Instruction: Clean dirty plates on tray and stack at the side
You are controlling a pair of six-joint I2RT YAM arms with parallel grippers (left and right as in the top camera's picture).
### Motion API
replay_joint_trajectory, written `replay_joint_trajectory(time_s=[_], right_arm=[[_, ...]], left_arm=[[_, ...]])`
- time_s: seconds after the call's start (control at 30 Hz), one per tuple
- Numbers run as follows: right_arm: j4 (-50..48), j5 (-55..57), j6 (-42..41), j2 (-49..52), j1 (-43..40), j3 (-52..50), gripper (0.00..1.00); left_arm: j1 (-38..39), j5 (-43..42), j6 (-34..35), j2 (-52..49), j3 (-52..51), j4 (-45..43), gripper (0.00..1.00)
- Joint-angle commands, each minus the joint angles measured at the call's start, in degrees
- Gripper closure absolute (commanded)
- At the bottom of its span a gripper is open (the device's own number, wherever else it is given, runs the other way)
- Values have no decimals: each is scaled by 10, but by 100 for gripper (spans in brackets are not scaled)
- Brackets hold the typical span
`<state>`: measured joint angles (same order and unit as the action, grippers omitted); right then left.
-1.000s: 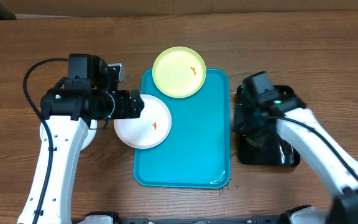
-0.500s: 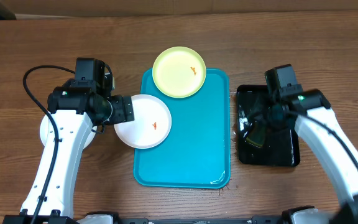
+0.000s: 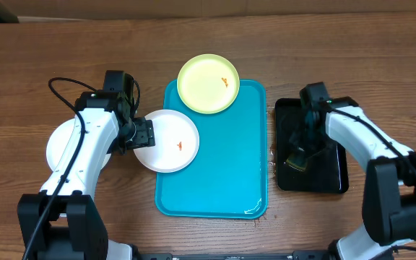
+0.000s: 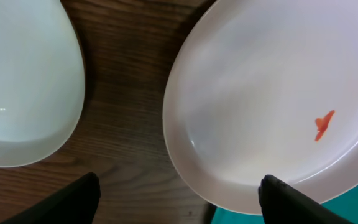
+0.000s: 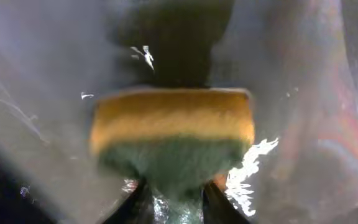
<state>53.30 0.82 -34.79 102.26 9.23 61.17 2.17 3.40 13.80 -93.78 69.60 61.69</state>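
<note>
The left pincer (image 4: 179, 208) stands open, its two fingers (image 4: 73, 199) spread wide over the wooden surface (image 3: 338, 50). The near rim of a white plate (image 4: 260, 93) curves between them. The left-hand finger does not touch it; whether the right-hand one does cannot be told. This plate carries a small orange smear (image 4: 323, 124) and lies half on the blue tray (image 3: 230, 173), overhanging its left edge. Just left of the pincer, a second white plate (image 3: 60, 144) rests on the surface, apart from the first. A yellow-green plate (image 3: 208, 84) overhangs the tray's far edge. The tray's right side and near half are bare blue.

The right pincer (image 5: 179, 199) is closed on a yellow-and-green sponge (image 5: 173, 130) down in the glossy black tray (image 3: 331, 180), which sits just beside the blue tray's right edge.
</note>
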Motion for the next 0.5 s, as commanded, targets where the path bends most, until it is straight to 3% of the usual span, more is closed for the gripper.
replay_joint_trajectory(time_s=[0.0, 0.2, 0.23, 0.27, 0.3, 0.4, 0.47], right_arm=[[-1, -4, 3, 4, -8, -9, 96], [39, -7, 94, -47, -23, 47, 94], [46, -6, 96, -55, -23, 50, 89], [57, -7, 95, -66, -23, 50, 68], [64, -7, 95, -69, -23, 50, 58], [63, -9, 92, -69, -23, 30, 46], [41, -9, 84, -67, -23, 8, 44]], left_arm=[[2, -43, -10, 24, 7, 5, 18], [2, -112, -35, 100, 16, 6, 18], [2, -111, -36, 109, 16, 6, 17], [2, -112, -43, 123, 16, 6, 16], [2, -112, -47, 132, 16, 6, 15], [2, -111, -50, 155, 16, 3, 10], [2, -111, -50, 159, 16, -1, 7]])
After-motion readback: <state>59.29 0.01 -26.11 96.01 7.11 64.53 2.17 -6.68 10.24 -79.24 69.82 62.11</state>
